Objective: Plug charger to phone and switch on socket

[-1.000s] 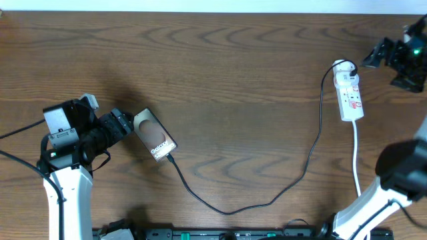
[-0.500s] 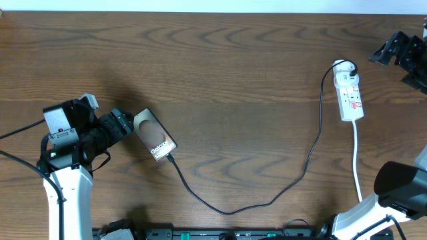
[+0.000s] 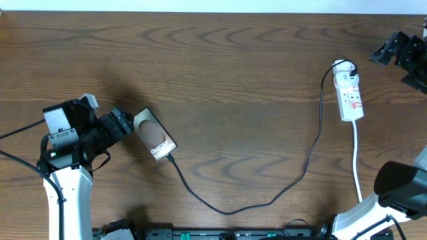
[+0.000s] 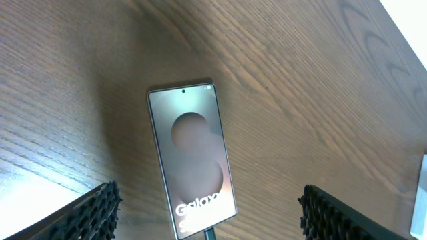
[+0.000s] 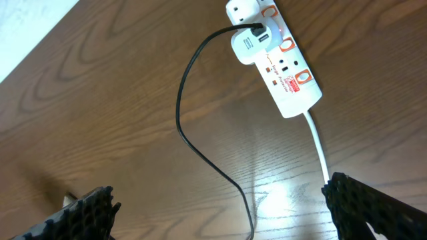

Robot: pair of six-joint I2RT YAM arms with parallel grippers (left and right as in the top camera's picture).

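Surveyed a brown wood-grain table from above and from both wrists.

Far left: found the left gripper hovering by the phone, jaws spread wide and nothing between them. In its wrist view, saw both pads well apart from the phone's edges. Judged this a guarding pose after seating the plug, not a grasp.

Found the phone lying flat and face up, set at a slant, lettered end away from the arm. Noted the charger meeting that lettered end, apparently plugged in, though the joint itself sits at the frame edge in the wrist view and cannot be confirmed fully seated.

Traced the charger in a slack loop across the centre, then up along the left flank of the socket into a white adapter near its top end.

Right: found the socket flat on the table, white cord trailing toward the near edge. Cannot tell the position of its red switches.

Far right: found the right gripper raised beside the socket, jaws fully apart, empty. Judged the switch press already done. Flagged the adapter and cable crowding the switches.
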